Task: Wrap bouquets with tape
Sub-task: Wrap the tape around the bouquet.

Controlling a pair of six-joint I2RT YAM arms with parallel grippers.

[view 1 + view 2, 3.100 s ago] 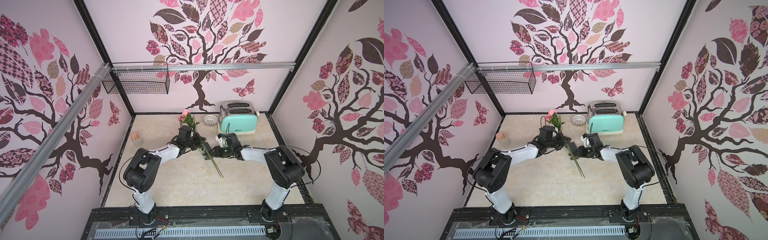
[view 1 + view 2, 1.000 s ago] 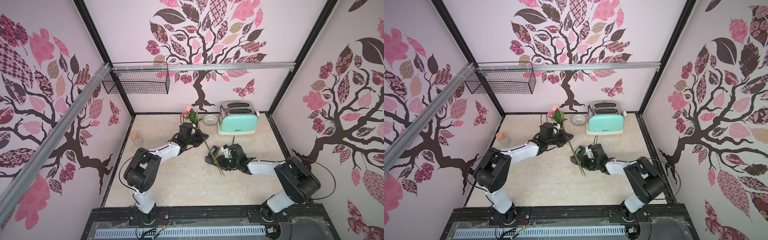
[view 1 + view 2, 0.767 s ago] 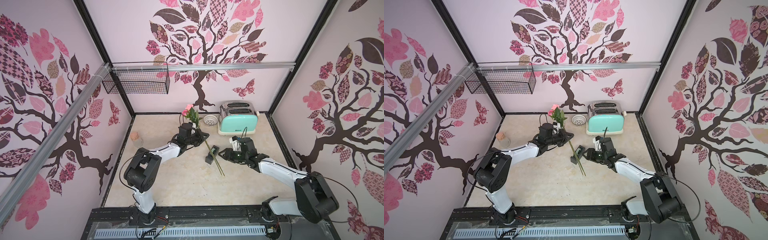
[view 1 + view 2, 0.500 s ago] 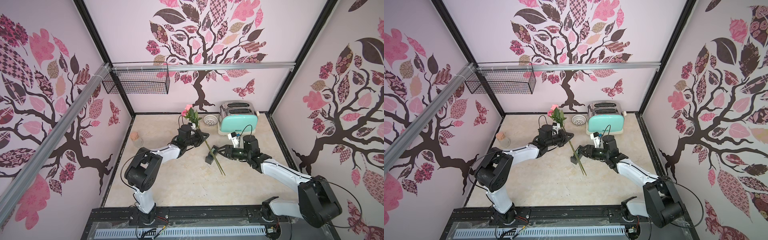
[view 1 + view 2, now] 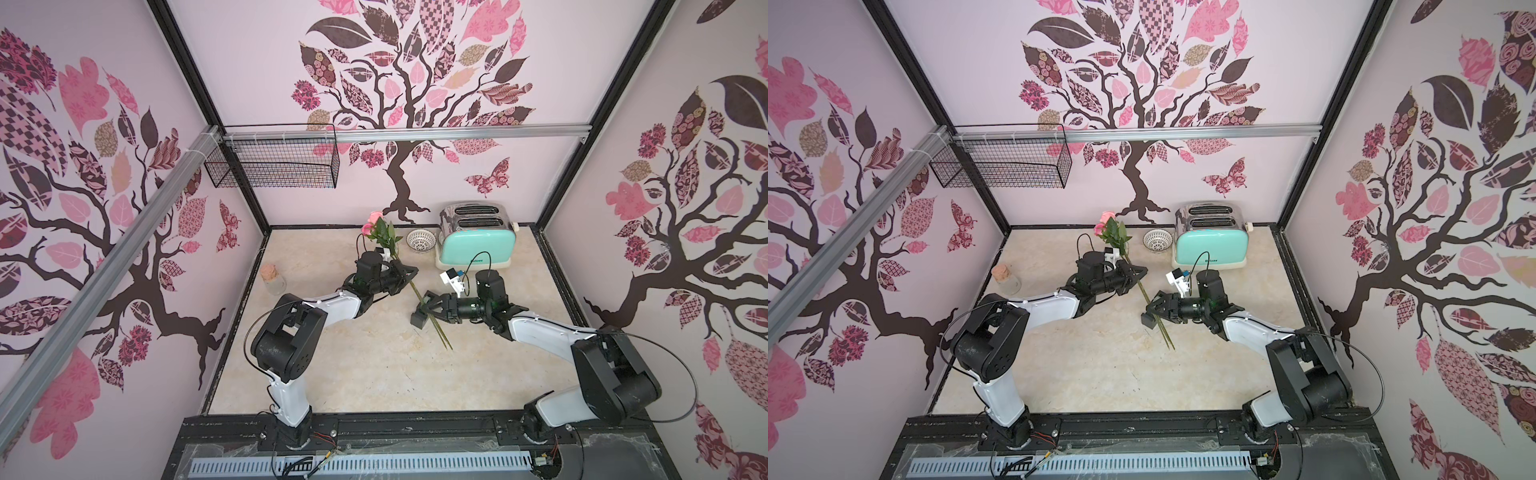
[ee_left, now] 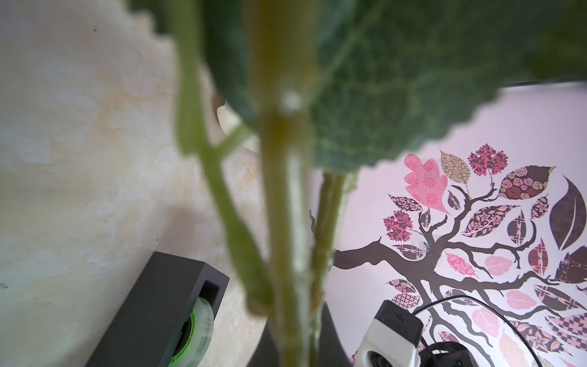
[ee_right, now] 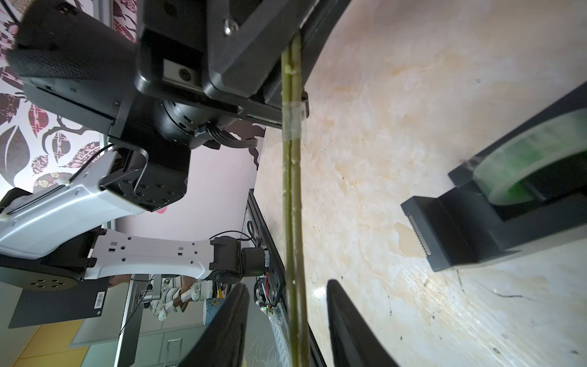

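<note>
The bouquet (image 5: 379,227) of pink roses and green leaves tilts up from the table in both top views, flowers (image 5: 1109,226) toward the back wall. My left gripper (image 5: 409,272) is shut on its stems (image 6: 279,222). A band of clear tape (image 7: 293,119) rings the stems (image 7: 292,197) just below that grip. My right gripper (image 7: 287,302) is open, one finger on each side of the lower stems, touching neither. The black tape dispenser (image 7: 476,228) with its clear roll (image 7: 533,159) stands on the table right beside the right gripper (image 5: 1152,309).
A mint toaster (image 5: 476,245) and a small white bowl (image 5: 420,240) stand at the back. A cork-stoppered glass jar (image 5: 274,280) sits near the left wall. A black wire basket (image 5: 274,162) hangs on the back wall.
My right arm swung its elbow out to the right and lifted off the dispenser. Its gripper now straddles the lower stems. The left gripper has kept the bouquet in place.
</note>
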